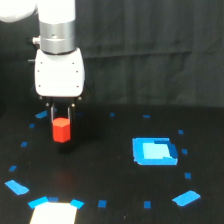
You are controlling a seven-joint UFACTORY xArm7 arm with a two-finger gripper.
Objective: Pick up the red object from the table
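The red object point(61, 131) is a small red-orange stubby block at the exterior view's left. My gripper point(61, 122) points straight down over it, under the white wrist housing point(59, 74). The two dark fingers point(52, 116) stand on either side of the block's top and press against it, so the gripper is shut on the block. The block's lower half hangs below the fingertips. I cannot tell whether its base touches the black table point(100, 165) or hangs just above it.
A bright blue square patch point(154, 151) lies on the table at the exterior view's right. Small blue tape marks point(17, 187) dot the surface around it. A pale rectangle point(54, 213) sits at the bottom edge. A dark curtain hangs behind.
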